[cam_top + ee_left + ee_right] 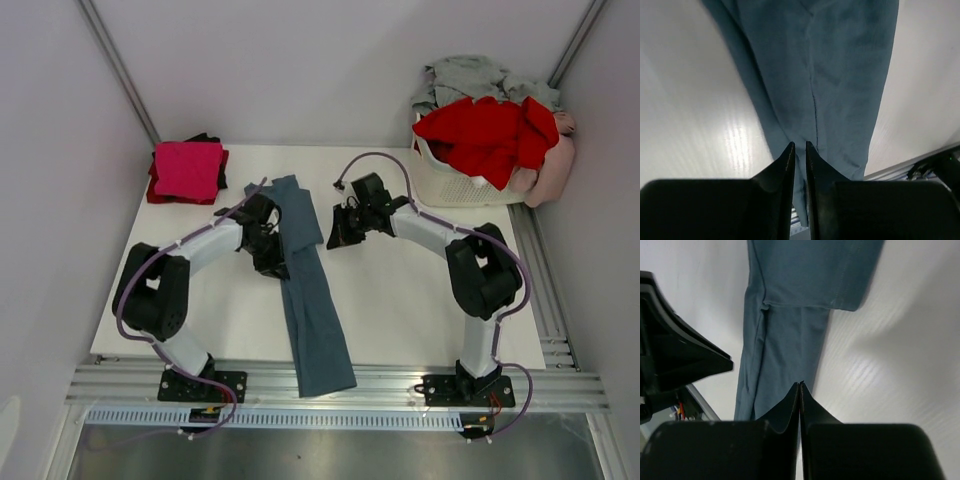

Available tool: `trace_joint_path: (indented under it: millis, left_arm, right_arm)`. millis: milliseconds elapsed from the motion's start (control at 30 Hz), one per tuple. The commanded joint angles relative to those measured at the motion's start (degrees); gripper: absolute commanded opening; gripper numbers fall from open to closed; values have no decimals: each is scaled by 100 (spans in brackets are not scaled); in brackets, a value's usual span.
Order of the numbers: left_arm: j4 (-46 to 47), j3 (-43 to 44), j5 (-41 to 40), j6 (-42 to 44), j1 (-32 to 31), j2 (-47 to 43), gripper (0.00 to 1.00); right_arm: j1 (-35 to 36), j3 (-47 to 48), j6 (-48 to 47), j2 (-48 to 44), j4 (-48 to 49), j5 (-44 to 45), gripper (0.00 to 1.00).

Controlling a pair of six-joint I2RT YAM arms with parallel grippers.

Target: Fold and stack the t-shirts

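Note:
The slate blue-grey t-shirt (315, 320) lies folded into a long narrow strip down the middle of the table, its lower end hanging over the near edge. My left gripper (272, 262) hovers at the strip's left edge; in the left wrist view (800, 144) its jaws stand a thin slit apart with the shirt (850, 75) flat beyond them and nothing held. My right gripper (333, 238) is just right of the strip's upper part, shut and empty (800, 384), over the shirt's edge (790, 340).
A folded magenta t-shirt (188, 168) tops a small stack at the table's back left, with red and black cloth under it. The white laundry basket (450, 185) at the back right holds red (490, 135), grey (470, 75) and pale pink (555, 170) tees.

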Motion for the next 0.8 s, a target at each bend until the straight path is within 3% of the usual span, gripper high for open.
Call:
trace_joint_path:
  millis: [0, 33, 133, 400, 767]
  left_arm:
    - [829, -442, 1062, -257, -176, -23, 16]
    - [1013, -497, 1125, -301, -221, -14, 9]
    - [1137, -620, 1327, -301, -362, 12, 1]
    - [1770, -1314, 1714, -582, -371, -278, 1]
    - [927, -1306, 704, -644, -362, 99, 1]
  right_arm:
    - [145, 36, 61, 202, 217, -498, 0]
    - [198, 36, 61, 246, 252, -568, 0]
    - [251, -34, 114, 334, 296, -814, 0]
    - [470, -455, 334, 580, 559, -1167, 0]
    - [594, -816, 492, 800, 771, -1071, 0]
